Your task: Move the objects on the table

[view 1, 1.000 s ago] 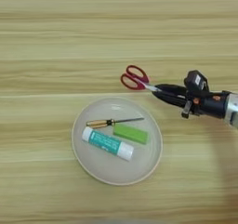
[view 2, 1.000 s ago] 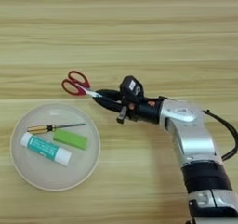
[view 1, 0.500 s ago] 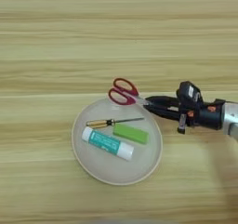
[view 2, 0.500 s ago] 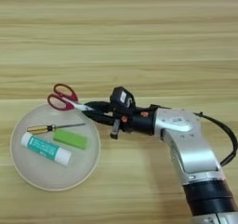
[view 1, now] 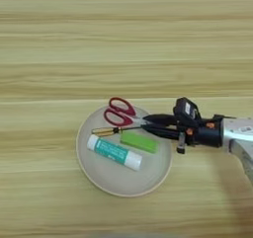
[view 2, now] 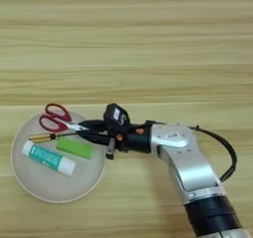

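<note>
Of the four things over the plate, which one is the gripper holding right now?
The red-handled scissors: the right gripper pinches their blades. The screwdriver, green block and glue stick lie free on the plate.

I note red scissors handles, amber screwdriver handle, white glue stick with teal label, green block, beige plate, tan-striped table, black gripper.

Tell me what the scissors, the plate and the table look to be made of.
Scissors: glossy red handle loops, likely plastic; the blades, mostly hidden by the pincer, look like grey metal. Plate: plain matte beige, no pattern, plastic or ceramic; the look leaves it open. Table: light wood or wood-look laminate, with horizontal tan and pale grain stripes.
</note>
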Robot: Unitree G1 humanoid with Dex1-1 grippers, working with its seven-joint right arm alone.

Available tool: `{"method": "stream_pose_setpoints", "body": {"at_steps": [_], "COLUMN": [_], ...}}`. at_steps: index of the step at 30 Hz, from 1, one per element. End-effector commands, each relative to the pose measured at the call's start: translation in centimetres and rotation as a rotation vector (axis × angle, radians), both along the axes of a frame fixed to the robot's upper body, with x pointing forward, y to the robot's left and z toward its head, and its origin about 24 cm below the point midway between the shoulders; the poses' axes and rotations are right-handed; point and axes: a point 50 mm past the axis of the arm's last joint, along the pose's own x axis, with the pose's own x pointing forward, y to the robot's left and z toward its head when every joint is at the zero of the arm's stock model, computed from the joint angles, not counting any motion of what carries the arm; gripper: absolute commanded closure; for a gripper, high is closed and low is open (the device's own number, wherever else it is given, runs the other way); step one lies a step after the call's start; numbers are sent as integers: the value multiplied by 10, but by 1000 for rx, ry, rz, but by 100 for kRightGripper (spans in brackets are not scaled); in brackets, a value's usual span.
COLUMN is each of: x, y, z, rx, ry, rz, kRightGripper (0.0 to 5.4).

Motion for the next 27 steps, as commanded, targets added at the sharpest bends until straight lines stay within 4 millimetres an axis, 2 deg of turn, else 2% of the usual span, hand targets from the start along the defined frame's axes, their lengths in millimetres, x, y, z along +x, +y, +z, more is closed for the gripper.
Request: {"method": "stream_pose_setpoints", "body": {"at_steps": [1, 6, 11, 27], "x": [9, 7, 7, 7], "y": [1, 3, 4, 4], "z": [20, 24, 26, 29], "rx": [3, 30, 42, 51], "ry": [-106, -113, -118, -125], "rz": [-11, 6, 1, 2], "kRightGripper": [472, 472, 408, 254]}}
